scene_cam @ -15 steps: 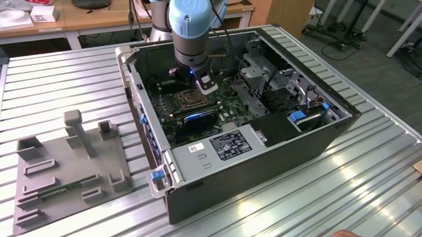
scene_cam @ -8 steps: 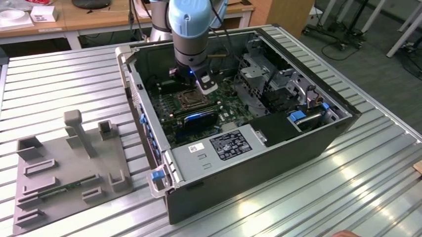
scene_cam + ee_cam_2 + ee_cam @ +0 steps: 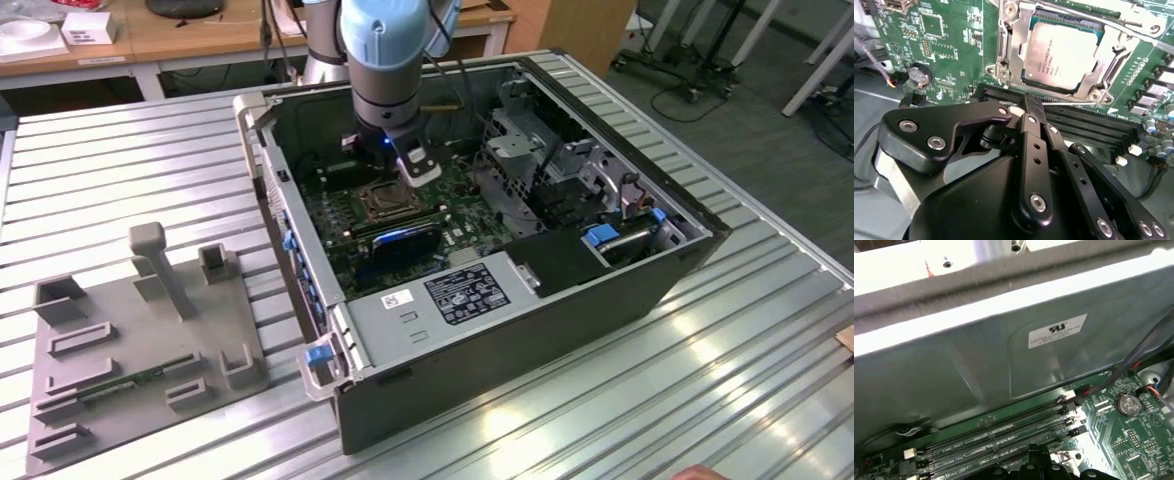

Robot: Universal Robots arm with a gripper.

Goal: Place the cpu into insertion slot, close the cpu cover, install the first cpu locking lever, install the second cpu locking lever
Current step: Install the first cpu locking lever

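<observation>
An open computer case (image 3: 534, 300) lies on a ribbed metal desk (image 3: 747, 380). In the second wrist view, the cpu (image 3: 1061, 52) sits in the insertion slot (image 3: 1026, 75) near the upper centre of the frame, with the cpu cover (image 3: 1114, 37) framing it. The black pincer (image 3: 1030, 104) hangs just below the socket, over the memory slots (image 3: 1089, 127), fingers pressed together and gripping nothing.
</observation>
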